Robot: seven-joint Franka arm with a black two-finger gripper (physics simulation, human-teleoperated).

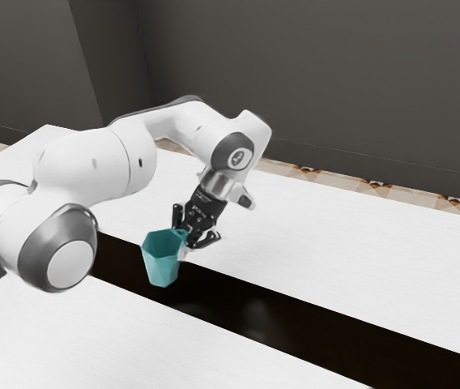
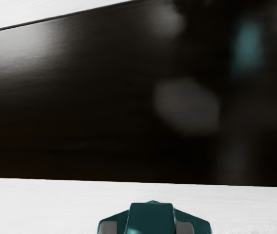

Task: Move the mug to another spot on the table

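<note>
The jaws pinched the teal mug [image 1: 163, 258] by its handle — the mug hung upright just beneath them. Below lay the dark band [image 1: 295, 324] of the desk [image 1: 359, 243], with white surface either side.

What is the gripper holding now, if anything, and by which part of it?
The teal mug. The gripper is shut on its handle, at the exterior view's right.

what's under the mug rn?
The table's glossy black band lies under the mug, which the gripper holds at its side. The mug itself covers the patch directly beneath its base, so I can't tell whether it touches the table.
</note>
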